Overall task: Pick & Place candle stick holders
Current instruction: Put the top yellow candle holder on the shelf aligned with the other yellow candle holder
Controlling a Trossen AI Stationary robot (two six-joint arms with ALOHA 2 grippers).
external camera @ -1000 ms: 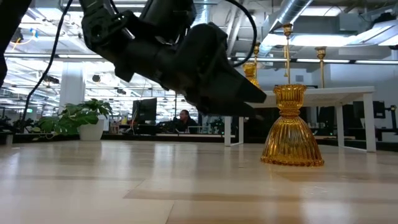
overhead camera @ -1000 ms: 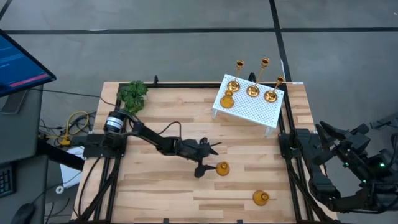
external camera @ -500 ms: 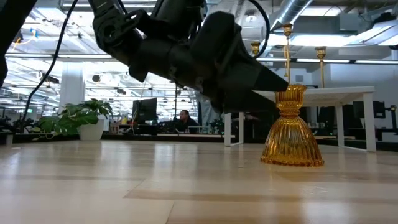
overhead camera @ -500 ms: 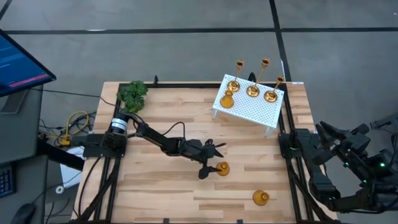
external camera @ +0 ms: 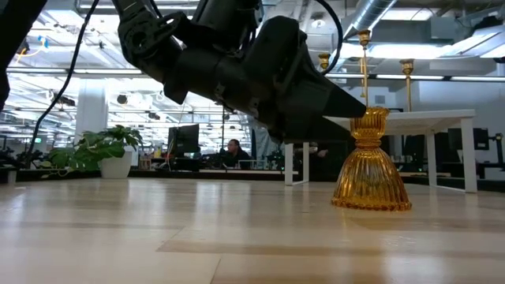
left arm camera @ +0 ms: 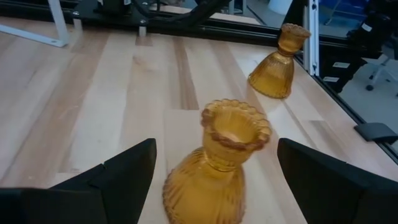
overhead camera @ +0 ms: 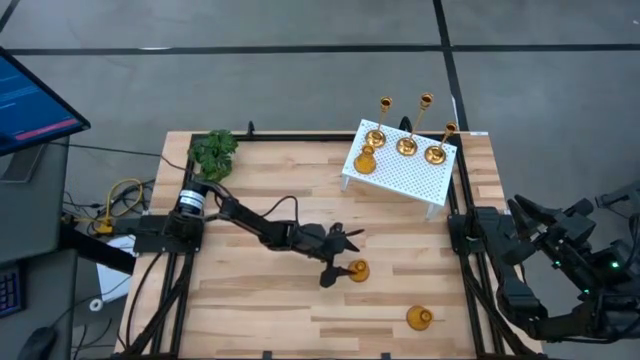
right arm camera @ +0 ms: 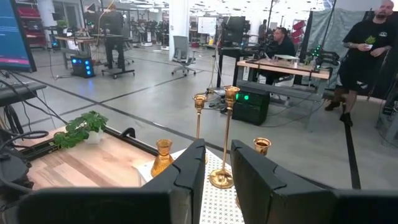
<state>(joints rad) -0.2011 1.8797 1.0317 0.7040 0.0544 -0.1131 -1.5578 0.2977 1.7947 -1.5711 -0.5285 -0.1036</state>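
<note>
Here the left tool (overhead camera: 343, 256) sits in the lower middle of the high view, reached out over the wooden surface (overhead camera: 250, 300), its two fingers spread wide on either side of a squat amber candle stick holder (overhead camera: 358, 271). In the left wrist view the dark fingers (left arm camera: 124, 171) stand apart from that holder (left arm camera: 214, 165), one on each flank, with bare wood showing between finger and glass, so nothing is gripped. In the low view the same holder (external camera: 369, 162) stands upright on its flared base, and the tip of the left tool (external camera: 335, 106) is level with its neck.

A second amber holder (overhead camera: 419, 318) stands upright near the lower right of the high view, well apart from the first; it shows again beyond it in the left wrist view (left arm camera: 277, 59).

The white perforated stand (overhead camera: 400, 170) sits in the upper right part of the surface. On it stand three tall brass candle sticks (overhead camera: 405, 125) in a row along its far side, and a third amber holder (overhead camera: 365, 160) at its left end.

A green leafy plant (overhead camera: 213, 152) sits at the upper left corner of the surface.

The right tool (right arm camera: 216, 165) waits off the right edge of the surface, its fingers close together with only a thin gap and holding nothing. Its wrist view looks toward the stand and, beyond it, a room with a person (right arm camera: 365, 43) standing at the upper right.
</note>
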